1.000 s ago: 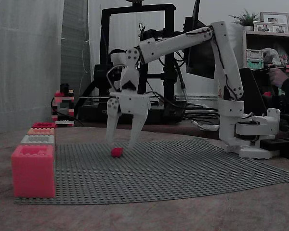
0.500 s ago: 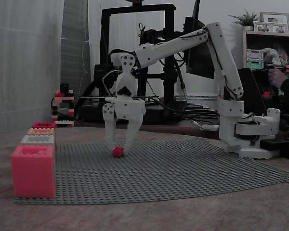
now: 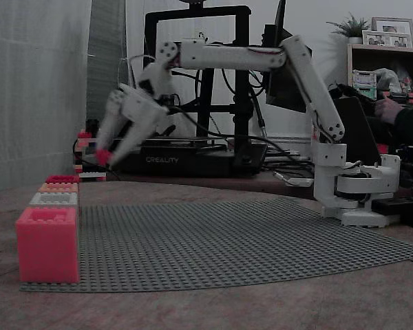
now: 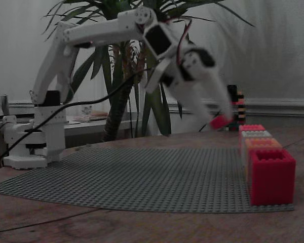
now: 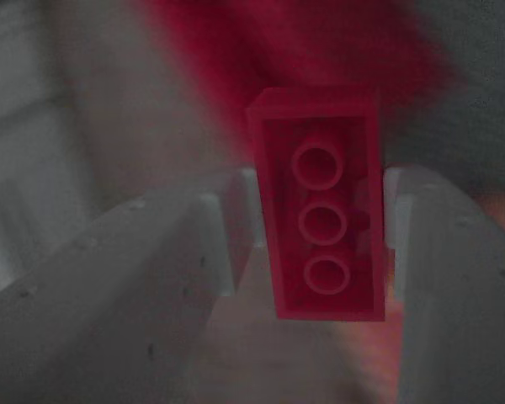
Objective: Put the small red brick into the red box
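Fingers [image 5: 236, 244] clamp the small red brick [image 5: 324, 206] (printer [image 3: 193, 155] behind reads CREALITY), held aloft

small red brick [image 5: 324, 206] bright red, 3 round tubes on its underside. arm [image 3: 261, 58] and hand [image 3: 104, 157] white. baseplate [image 3: 248, 240] grey, studded grid. red box [image 3: 47, 244] pinkish-red, then grey-white [image 3: 54, 199], orange [image 3: 58, 187], red [image 3: 62, 179] boxes. counter [image 3: 206, 309] brown.

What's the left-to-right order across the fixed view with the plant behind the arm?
Arm base → claw holding the small red brick → row of boxes, the red box nearest the camera.
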